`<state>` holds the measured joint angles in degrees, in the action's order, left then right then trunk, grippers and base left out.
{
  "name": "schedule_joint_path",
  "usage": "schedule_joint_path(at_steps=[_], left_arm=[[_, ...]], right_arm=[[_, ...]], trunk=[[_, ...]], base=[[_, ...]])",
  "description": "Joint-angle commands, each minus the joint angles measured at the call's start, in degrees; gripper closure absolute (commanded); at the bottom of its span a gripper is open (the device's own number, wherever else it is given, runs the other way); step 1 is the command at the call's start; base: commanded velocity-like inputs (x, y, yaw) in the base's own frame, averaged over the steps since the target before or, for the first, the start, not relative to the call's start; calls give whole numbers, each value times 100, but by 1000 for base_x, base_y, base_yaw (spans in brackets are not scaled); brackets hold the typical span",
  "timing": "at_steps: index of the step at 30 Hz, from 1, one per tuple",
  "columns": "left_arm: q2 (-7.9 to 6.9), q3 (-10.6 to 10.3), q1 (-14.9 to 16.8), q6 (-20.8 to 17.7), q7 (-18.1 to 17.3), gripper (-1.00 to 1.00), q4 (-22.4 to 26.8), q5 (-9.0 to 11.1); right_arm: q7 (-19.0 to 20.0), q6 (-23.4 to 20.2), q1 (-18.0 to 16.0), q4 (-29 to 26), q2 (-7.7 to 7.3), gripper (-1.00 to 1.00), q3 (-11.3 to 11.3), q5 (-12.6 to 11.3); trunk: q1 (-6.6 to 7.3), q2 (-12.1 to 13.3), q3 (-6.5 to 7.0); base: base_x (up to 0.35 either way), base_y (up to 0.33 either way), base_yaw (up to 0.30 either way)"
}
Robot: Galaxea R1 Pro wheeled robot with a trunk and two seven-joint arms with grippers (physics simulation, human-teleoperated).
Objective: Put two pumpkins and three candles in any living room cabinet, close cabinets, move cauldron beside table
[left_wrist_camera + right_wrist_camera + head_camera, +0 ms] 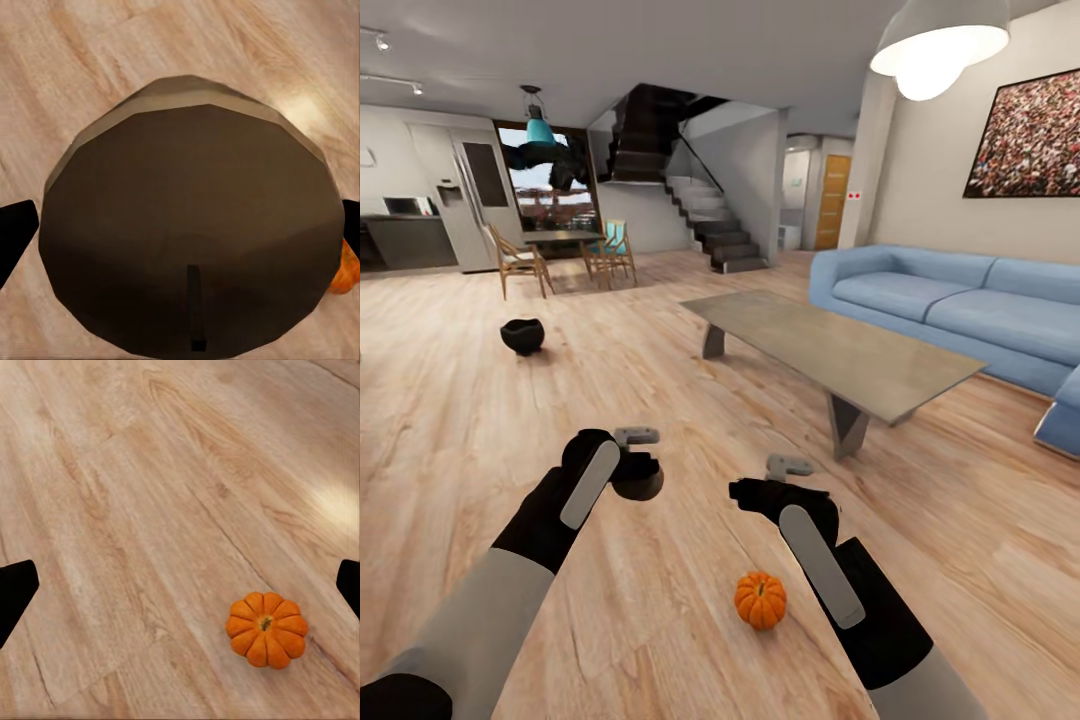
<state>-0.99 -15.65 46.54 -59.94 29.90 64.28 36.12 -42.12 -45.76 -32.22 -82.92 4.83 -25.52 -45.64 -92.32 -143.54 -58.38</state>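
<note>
Ribbed orange pumpkin [760,599] upright on floor; black cauldron [522,336], perhaps empty, well beyond.

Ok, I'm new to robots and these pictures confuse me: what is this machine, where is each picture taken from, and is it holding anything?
It is a simulated two-armed robot on wheels. The big picture comes from its head, looking down over both arms in a living room. The two smaller ones come from cameras near each wrist, looking along the fingers. On the wooden floor lie a small orange pumpkin and, farther off, a black cauldron. A low table stands before a blue sofa. The right gripper is open and empty above the pumpkin. A dark round thing sits at the left gripper; whether it is gripped is unclear.
</note>
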Motion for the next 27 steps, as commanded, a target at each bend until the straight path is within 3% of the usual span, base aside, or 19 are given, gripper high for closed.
schedule_joint_path(at_steps=[1,17,27], left_arm=[[-7,-17,3,-6,62,100,6,53],[-7,-17,4,-6,60,100,10,53],[-7,-17,4,-6,60,100,14,53]], right_arm=[[-59,-12,-6,-5,1,-100,-5,-51],[-59,-12,-6,-5,1,-100,-10,-58],[-51,-12,-4,9,1,-100,-14,-59]], trunk=[[2,-3,-10],[2,-3,-78],[2,-3,-121]], base=[[0,251,252],[0,177,253],[0,32,253]])
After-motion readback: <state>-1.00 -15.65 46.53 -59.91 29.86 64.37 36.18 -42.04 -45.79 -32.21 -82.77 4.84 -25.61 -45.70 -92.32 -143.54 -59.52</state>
